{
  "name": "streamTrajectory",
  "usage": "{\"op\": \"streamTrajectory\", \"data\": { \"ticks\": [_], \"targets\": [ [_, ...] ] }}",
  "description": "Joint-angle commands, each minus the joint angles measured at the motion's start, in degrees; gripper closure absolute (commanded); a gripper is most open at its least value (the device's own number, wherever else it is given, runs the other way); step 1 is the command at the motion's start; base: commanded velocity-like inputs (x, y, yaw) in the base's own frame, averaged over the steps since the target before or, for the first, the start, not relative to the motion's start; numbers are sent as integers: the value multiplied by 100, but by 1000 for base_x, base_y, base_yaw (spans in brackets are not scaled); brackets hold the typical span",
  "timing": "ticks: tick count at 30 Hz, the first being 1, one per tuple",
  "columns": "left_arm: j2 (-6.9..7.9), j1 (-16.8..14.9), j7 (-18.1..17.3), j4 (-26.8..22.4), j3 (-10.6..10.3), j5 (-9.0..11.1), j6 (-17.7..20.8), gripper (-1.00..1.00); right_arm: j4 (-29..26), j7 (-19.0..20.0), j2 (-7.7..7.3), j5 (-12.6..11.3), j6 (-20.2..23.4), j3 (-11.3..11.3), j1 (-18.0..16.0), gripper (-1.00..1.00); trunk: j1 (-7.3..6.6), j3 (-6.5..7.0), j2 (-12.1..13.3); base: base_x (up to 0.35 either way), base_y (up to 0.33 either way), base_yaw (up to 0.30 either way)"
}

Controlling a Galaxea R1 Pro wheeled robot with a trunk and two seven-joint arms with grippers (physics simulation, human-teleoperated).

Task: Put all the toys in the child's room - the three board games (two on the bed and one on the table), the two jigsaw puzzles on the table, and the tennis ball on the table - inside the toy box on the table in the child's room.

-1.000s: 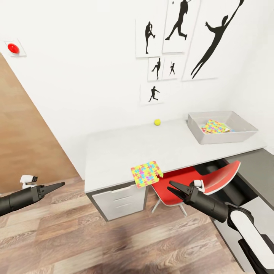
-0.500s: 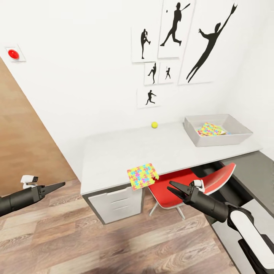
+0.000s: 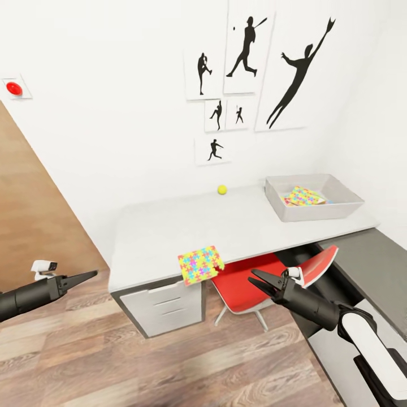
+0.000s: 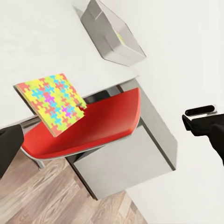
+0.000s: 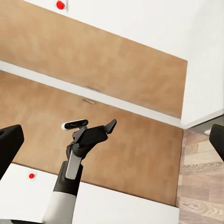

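The right gripper hung open and empty above the floor, short of the tabletop. Just ahead of it a jigsaw puzzle overhung the tabletop's near edge. Farther beyond sat the tennis ball and the toy box, another puzzle inside. The left gripper was open, well left of everything.

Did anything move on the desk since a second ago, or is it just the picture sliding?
Just the picture sliding: the camera moved. The puzzle still hangs over the desk edge, the ball sits by the wall, another puzzle lies in the tray. Both grippers, left and right, hold nothing.
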Motion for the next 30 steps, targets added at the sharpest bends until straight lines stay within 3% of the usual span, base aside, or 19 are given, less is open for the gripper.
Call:
{"op": "streamTrajectory", "data": {
  "ticks": [1,20,30],
  "targets": [
    [0,-4,-15,-2,0,6,60,-100,2,13,-4,-4,14,4,-5,-100,3,0,-10,0,-141,0],
    [-2,-4,-23,-2,-3,10,60,-100,2,25,-4,-3,-154,21,-4,-100,3,181,-10,0,-86,0],
    [-3,-4,-24,-2,-3,10,60,-100,2,293,-12,39,-358,163,-7,-100,3,277,-10,0,-2,0]
  ]
}}
